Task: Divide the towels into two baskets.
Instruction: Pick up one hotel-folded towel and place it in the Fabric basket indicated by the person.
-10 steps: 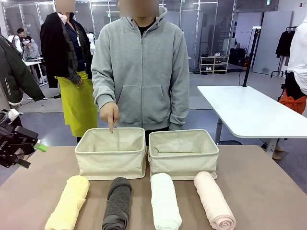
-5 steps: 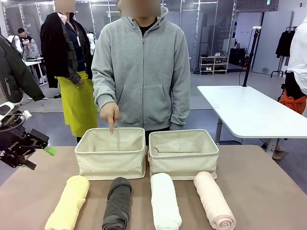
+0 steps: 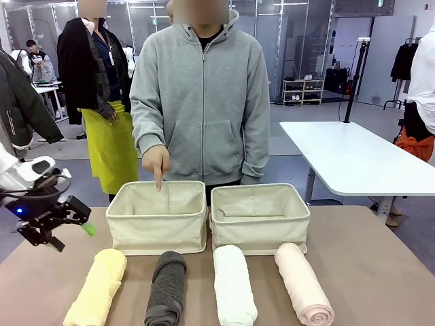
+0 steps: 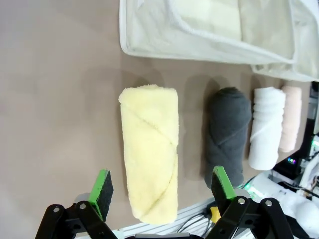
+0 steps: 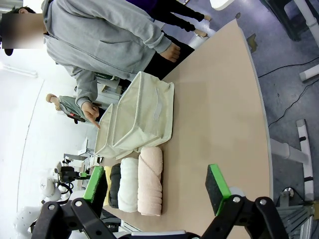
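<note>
- Left gripper – hangs over the left part of the table, left of the baskets and above the far end of the yellow roll. Its jaws are released and spread wide with nothing between them. In the left wrist view the roll lies framed between the two green pads, clear of both.
- Pale yellow towel – leftmost of a row of four on the table, near side of the baskets, lying near-to-far.
- Dark grey towel – just beside it, in front of the left basket.
- Left basket – upright at the far-middle of the table. The person's hand points a finger down over its far rim.
- White towel – its far end lies just short of the right basket's near wall.
- Right basket – close beside the left one.
- Pale pink towel – rightmost, angled slightly, far end at the right basket's near corner.
- Right gripper – jaws loose and wide, holding nothing, well apart from the towels, high over the table's right end.
</note>
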Tool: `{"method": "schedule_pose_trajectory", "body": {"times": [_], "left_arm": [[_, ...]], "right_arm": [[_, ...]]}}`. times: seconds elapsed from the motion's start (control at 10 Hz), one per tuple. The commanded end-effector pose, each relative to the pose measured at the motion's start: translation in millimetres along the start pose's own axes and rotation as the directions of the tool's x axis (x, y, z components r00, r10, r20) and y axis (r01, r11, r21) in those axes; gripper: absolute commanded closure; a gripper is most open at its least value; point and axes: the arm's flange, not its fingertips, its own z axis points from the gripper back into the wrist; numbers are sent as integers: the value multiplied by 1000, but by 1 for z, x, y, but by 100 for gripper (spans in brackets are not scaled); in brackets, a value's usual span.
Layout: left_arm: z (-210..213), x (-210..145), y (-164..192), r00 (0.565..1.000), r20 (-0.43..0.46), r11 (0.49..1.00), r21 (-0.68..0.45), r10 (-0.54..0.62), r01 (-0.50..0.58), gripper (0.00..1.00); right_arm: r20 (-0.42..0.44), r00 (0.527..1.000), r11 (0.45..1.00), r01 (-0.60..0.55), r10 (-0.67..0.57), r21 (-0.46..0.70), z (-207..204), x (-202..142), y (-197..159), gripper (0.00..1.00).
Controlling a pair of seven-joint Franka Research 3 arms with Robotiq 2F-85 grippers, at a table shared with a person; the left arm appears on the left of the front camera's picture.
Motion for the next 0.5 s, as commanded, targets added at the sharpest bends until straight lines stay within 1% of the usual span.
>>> {"method": "schedule_pose_trajectory", "body": {"times": [0.0,0.2,0.4], "left_arm": [[-49,-92,9,1000,-18,997,71,-10,11,0],[-65,-100,7,998,-64,994,106,-25,32,0],[-79,-106,10,996,-84,987,157,-20,33,0]], "right_arm": [[11,1000,1000,-3,2,4,2,0,2,0],[11,1000,1000,-3,2,4,2,0,2,0],[11,1000,1000,-3,2,4,2,0,2,0]]}}
